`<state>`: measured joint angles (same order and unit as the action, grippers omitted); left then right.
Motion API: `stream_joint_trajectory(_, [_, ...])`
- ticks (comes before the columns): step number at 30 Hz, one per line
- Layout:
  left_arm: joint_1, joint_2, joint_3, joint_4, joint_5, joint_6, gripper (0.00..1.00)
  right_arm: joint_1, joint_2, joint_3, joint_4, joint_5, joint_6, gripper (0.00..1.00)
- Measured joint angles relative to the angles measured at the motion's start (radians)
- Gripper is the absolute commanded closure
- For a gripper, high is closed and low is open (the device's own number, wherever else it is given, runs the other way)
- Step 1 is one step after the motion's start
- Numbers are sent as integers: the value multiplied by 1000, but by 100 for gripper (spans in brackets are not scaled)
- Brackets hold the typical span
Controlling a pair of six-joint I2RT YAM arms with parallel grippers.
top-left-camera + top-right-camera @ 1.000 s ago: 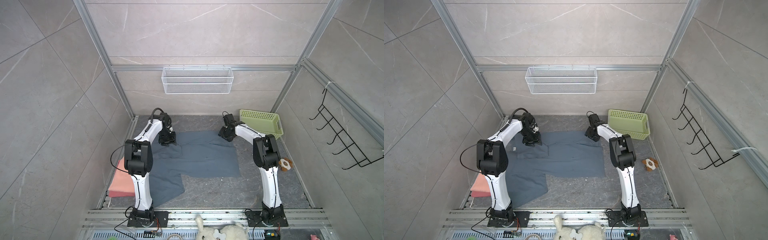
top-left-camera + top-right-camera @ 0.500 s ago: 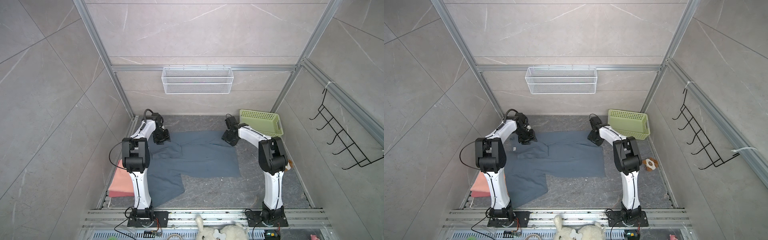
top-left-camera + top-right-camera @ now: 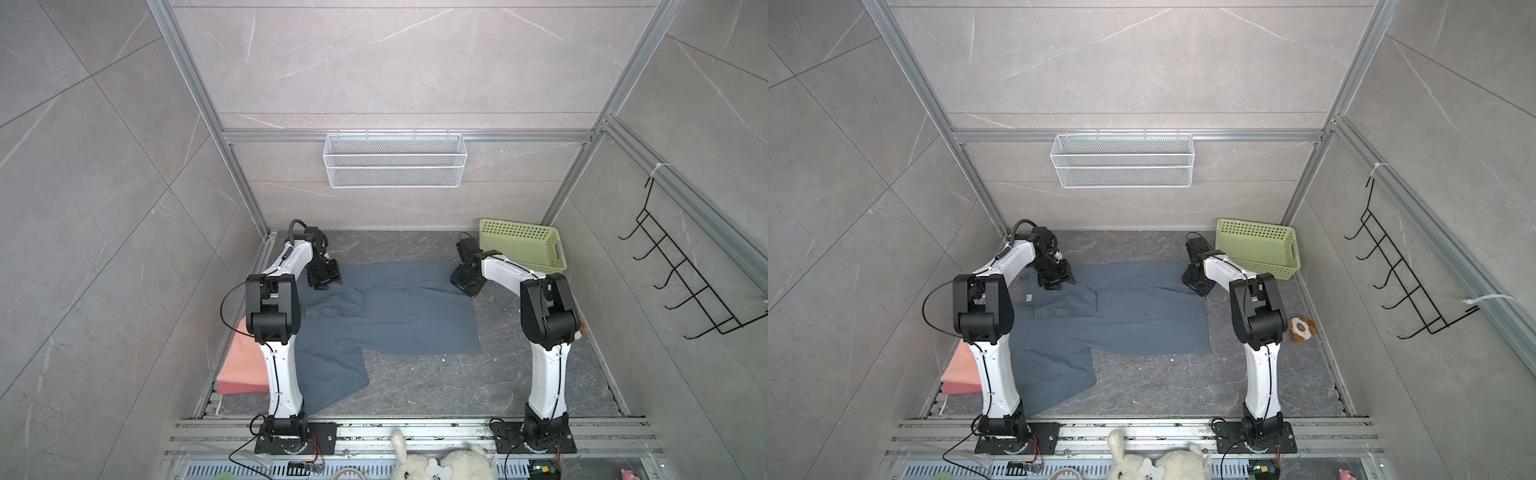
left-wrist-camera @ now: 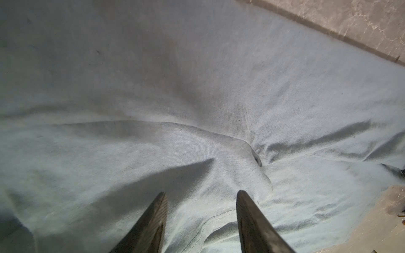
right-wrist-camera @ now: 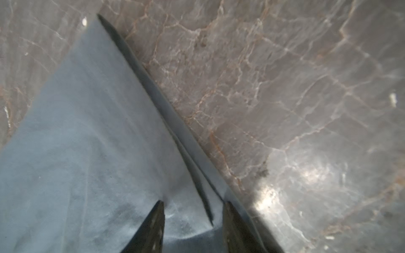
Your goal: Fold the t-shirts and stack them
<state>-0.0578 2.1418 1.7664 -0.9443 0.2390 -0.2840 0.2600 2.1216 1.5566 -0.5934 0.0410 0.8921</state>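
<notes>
Grippers: left gripper (image 4: 201, 192) jaws parted over rumpled sleeve cloth; right gripper (image 5: 194, 202) jaws parted astride the far corner hem; neither visibly pinching.
Blue-grey t-shirt (image 3: 395, 316): spread on table (image 3: 415, 386), unfolded.
Salmon-pink t-shirts (image 3: 243, 365): apparently folded, stacked at left edge.
Outstanding: blue-grey fold, stacking.

No legible text or labels

We reach far forward and low on both sides, left end effector (image 4: 201, 192) pointing down, jaws parted, right end effector (image 5: 194, 202) pointing down, jaws parted
</notes>
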Motion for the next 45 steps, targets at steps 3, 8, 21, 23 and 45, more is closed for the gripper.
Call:
stream_joint_trajectory(3, [2, 0, -13, 7, 0, -5, 46, 0, 8, 21, -7, -3, 3, 69])
stream_joint_trajectory(8, [6, 0, -31, 7, 0, -13, 46, 2, 13, 48, -38, 1, 2, 70])
stream_joint_trajectory(21, [9, 0, -39, 12, -1, -25, 46, 9, 53, 140, -69, 22, -47, 97])
stream_joint_trajectory(23, [13, 0, -47, 14, 0, -27, 46, 5, 67, 197, -92, 29, -77, 98])
stream_joint_trajectory(45, [42, 0, -79, 41, -2, -51, 46, -17, 174, 372, -319, 111, -346, 76])
